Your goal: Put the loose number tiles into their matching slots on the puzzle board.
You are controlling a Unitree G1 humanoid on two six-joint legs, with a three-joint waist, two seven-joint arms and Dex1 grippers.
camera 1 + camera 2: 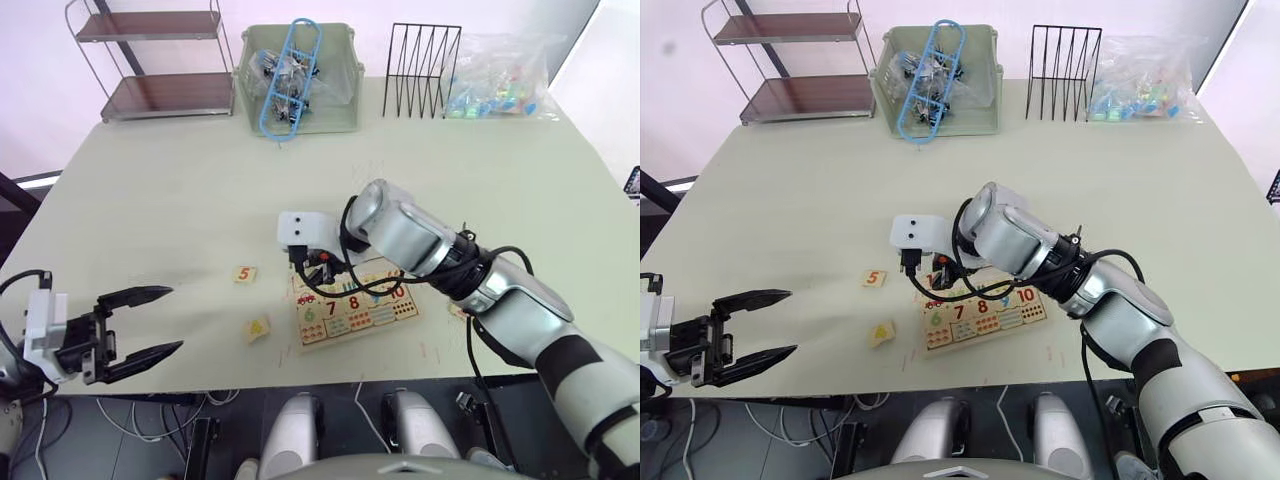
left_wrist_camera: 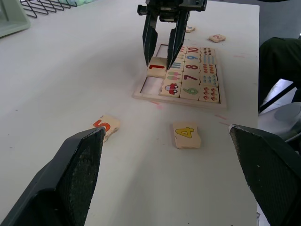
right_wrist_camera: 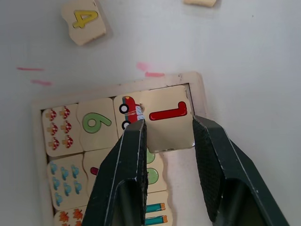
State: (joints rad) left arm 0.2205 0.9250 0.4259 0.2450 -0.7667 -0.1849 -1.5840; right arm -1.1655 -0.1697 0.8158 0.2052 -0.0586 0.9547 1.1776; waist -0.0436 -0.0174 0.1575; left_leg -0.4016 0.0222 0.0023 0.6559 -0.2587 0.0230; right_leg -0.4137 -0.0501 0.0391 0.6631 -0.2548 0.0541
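The puzzle board [image 1: 355, 312] lies near the table's front edge, with coloured numerals 6 to 10 and counting pictures on it. My right gripper [image 3: 169, 123] is shut on the red 1 tile [image 3: 167, 115] and holds it tilted over the board's corner, overlapping the car picture. An empty row of slots [image 2: 150, 84] runs along that side of the board. The orange 5 tile [image 1: 245, 273] and the yellow 4 tile [image 1: 258, 328] lie loose on the table left of the board. My left gripper [image 1: 140, 320] hangs open at the front left, holding nothing.
Two more loose tiles [image 2: 217, 37] lie beyond the board's far side. Along the back stand a metal shelf [image 1: 160, 60], a pale green bin [image 1: 300, 75], a black wire rack [image 1: 422, 70] and a bag of colourful pieces [image 1: 500, 85].
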